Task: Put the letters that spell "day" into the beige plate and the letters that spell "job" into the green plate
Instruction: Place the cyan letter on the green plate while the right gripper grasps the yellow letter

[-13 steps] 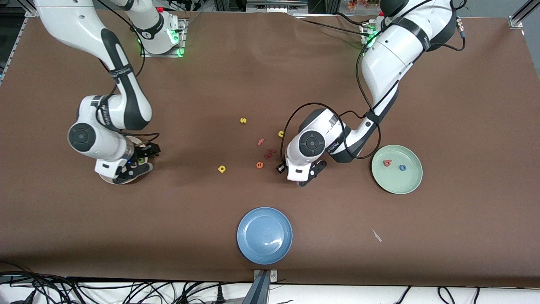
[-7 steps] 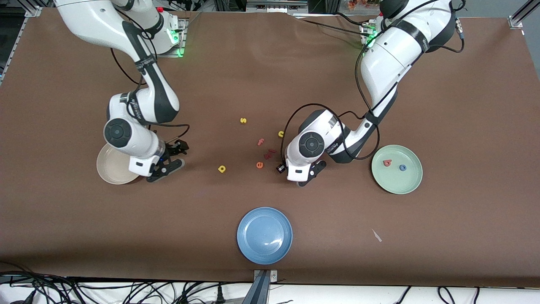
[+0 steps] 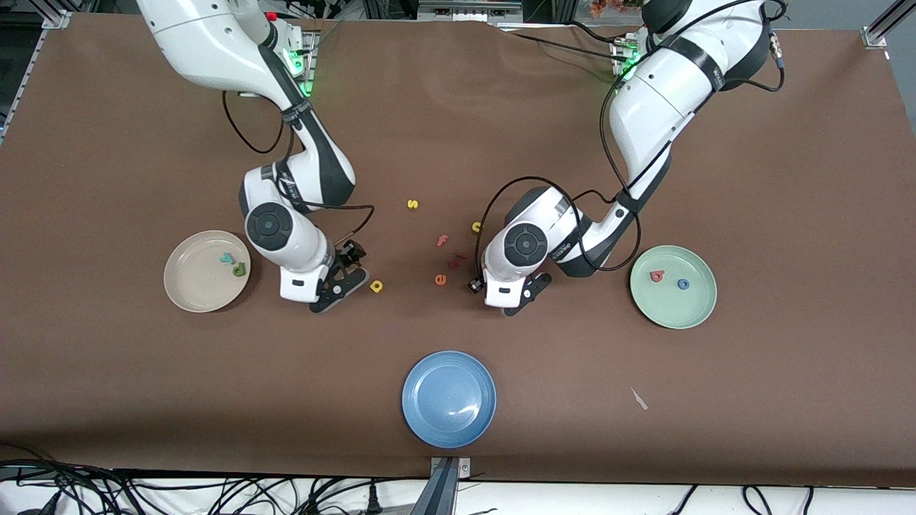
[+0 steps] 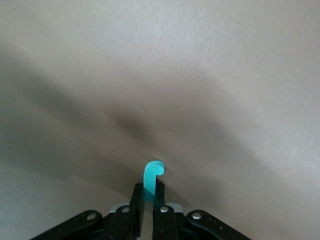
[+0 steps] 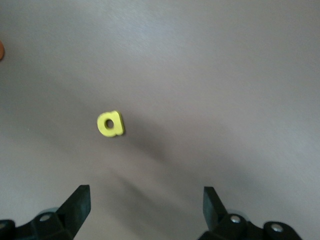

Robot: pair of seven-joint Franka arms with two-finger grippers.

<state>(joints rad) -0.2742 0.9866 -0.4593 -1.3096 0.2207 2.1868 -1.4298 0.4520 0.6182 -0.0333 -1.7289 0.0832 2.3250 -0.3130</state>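
Presently: teal "j" [image 4: 151,177], foam, hooked top, pinched between the closed fingers of the left gripper [image 4: 149,202] over bare brown table [image 3: 787,179], near the scattered letters at mid-table.

Yellow "a" [image 5: 110,124], foam, rounded with a small hole, flat on the cloth; right gripper [image 3: 342,280] hangs just beside it, fingers [image 5: 76,204] spread wide, holding nothing.

Beige plate [image 3: 187,290], round, shallow, smooth, toward the right arm's end; holds teal "y" [image 3: 227,258] and green "d" [image 3: 239,270], close together.

Green plate [image 3: 673,311], same shape, toward the left arm's end; holds red-pink "b" [image 3: 656,275] and blue ring "o" [image 3: 683,284], apart.

Blue plate [image 3: 449,422], nearest the front camera.
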